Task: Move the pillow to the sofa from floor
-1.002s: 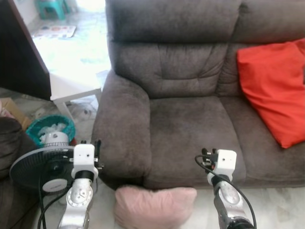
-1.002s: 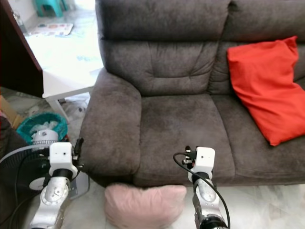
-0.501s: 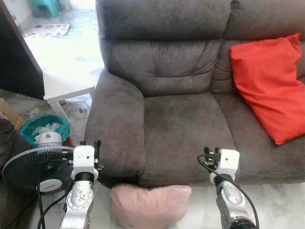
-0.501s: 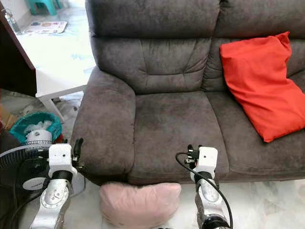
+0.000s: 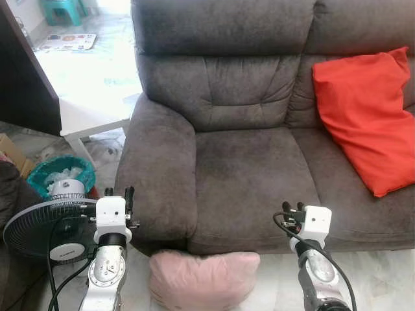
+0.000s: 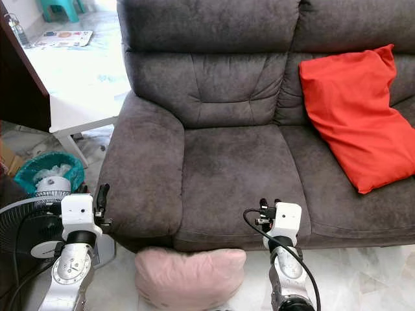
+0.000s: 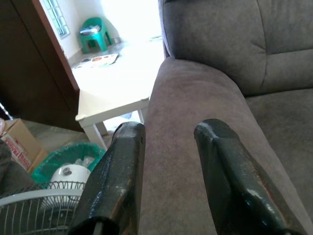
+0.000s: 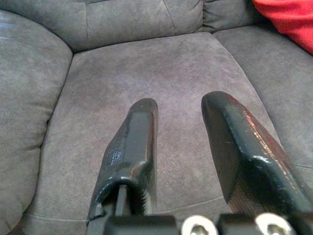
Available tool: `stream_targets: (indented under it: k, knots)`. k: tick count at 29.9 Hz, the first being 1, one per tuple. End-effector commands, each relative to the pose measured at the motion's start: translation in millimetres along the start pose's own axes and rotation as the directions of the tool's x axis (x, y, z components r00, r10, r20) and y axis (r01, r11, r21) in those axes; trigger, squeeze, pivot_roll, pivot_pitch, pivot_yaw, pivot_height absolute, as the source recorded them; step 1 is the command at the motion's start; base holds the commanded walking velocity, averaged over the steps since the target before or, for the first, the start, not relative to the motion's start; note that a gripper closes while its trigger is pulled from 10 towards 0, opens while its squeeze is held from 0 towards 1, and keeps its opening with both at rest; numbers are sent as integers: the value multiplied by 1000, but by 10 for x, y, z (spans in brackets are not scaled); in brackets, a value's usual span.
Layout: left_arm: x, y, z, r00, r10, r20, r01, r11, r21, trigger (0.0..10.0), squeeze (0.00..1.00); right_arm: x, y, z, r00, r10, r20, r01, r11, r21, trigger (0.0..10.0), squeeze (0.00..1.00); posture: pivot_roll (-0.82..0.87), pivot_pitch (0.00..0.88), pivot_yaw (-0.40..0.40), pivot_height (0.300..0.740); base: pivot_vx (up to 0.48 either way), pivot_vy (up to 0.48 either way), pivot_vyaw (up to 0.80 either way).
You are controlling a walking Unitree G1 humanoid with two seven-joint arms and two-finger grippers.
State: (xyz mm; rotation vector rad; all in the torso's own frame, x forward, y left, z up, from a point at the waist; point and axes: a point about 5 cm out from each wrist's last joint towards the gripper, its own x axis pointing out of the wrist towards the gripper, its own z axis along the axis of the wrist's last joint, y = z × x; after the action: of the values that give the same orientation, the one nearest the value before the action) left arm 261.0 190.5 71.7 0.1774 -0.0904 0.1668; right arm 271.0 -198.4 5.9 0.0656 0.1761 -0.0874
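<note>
A pale pink pillow lies on the floor, against the front of the dark grey sofa, below its left seat. My left gripper is held up left of the pillow, in front of the sofa's armrest; its fingers are open with nothing between them. To the right of the pillow, my right gripper points at the seat cushion, open and holding nothing. Both grippers are above the pillow's level and apart from it.
A red pillow leans on the sofa's right seat. Left of the sofa stand a floor fan, a teal bin, a white low table, a dark cabinet and a cardboard box. Pale tiled floor lies to the right.
The whole view has shifted as the camera moved. Both arms have drifted slightly outward and the right one a little lower. The pink pillow lies where it was.
</note>
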Motion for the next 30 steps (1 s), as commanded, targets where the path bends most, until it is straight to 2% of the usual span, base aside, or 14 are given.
stream_targets:
  k: [1,15,26,30]
  knots:
    - [-14,-24,21,1000,-16,0,16,1000,5,10000,0,-3,-27,-25,1000,-12,-22,12,1000,-1,10000,0,189,67,-29,736,0,0,0]
    - [-22,-40,4,1000,-20,-20,20,1000,2,10000,0,30,42,8,1000,18,-16,-18,1000,-18,10000,0,190,82,-35,643,0,0,0]
    - [-24,-53,-11,999,-21,-37,21,1000,-1,10000,0,40,87,19,999,44,-12,-45,998,-39,10000,0,194,87,-39,643,0,0,0]
    - [-39,-75,-91,995,-46,-87,45,999,-14,10000,0,36,119,6,998,62,-18,-62,997,-42,10000,0,197,92,-40,643,0,0,0]
